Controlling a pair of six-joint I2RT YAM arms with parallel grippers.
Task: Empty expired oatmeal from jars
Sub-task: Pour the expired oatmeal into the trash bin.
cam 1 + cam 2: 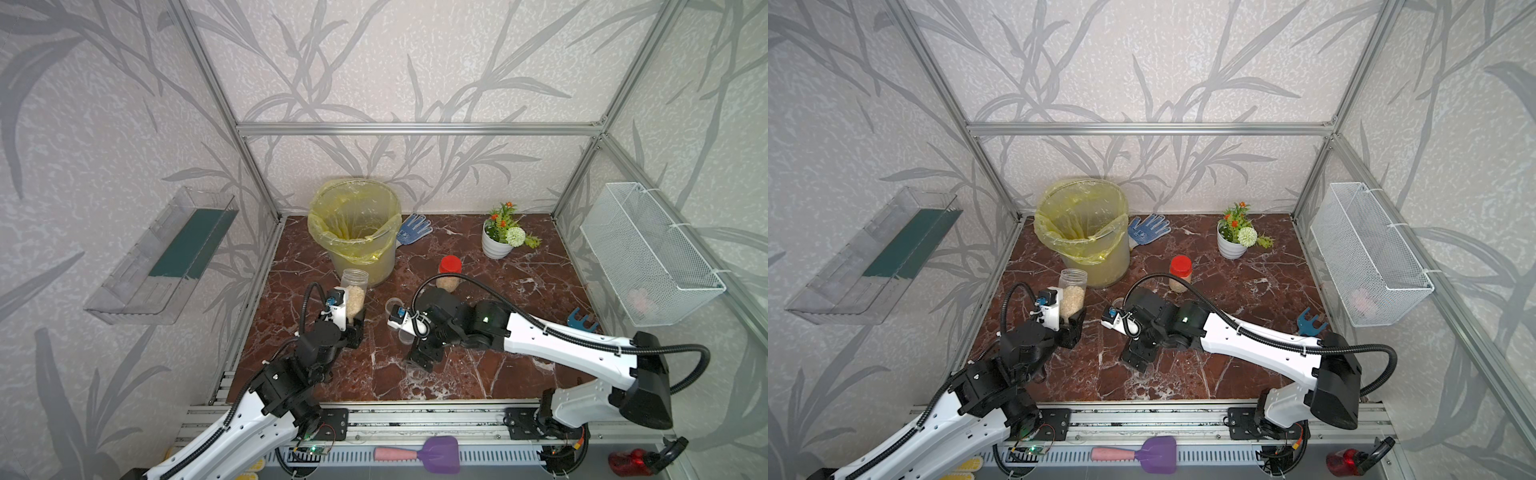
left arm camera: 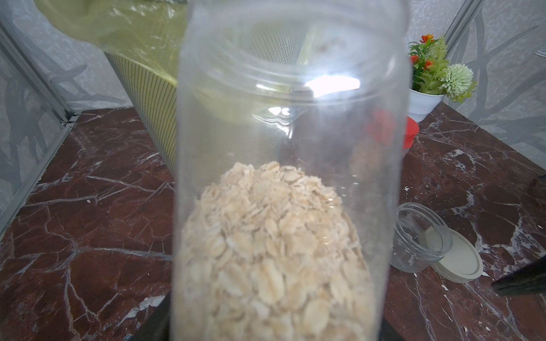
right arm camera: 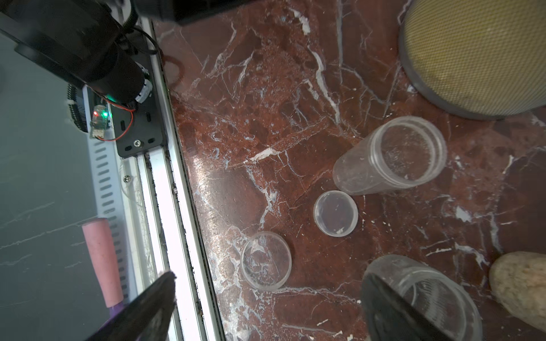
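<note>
A slim clear jar (image 1: 355, 291) (image 1: 1072, 293) with no lid stands upright in my left gripper (image 1: 353, 322) (image 2: 273, 333), which is shut on its lower part, just in front of the bucket. Oatmeal (image 2: 274, 251) fills about half of it. My right gripper (image 1: 424, 357) (image 3: 269, 319) hangs open over the table with nothing between its fingers. Below it lie two clear lids (image 3: 336, 213) (image 3: 266, 259). Beside them are an empty slim jar (image 3: 393, 156) and an empty squat jar (image 3: 437, 298) (image 2: 419, 239). The red-capped jar (image 1: 450, 270) holds oatmeal, behind the right arm.
The bucket with a yellow liner (image 1: 357, 224) stands at the back left, a blue glove (image 1: 413, 228) beside it. A white flower pot (image 1: 496, 243) is at the back right. A beige lid (image 2: 461, 259) lies by the squat jar. A blue tool (image 1: 582, 320) lies at the right.
</note>
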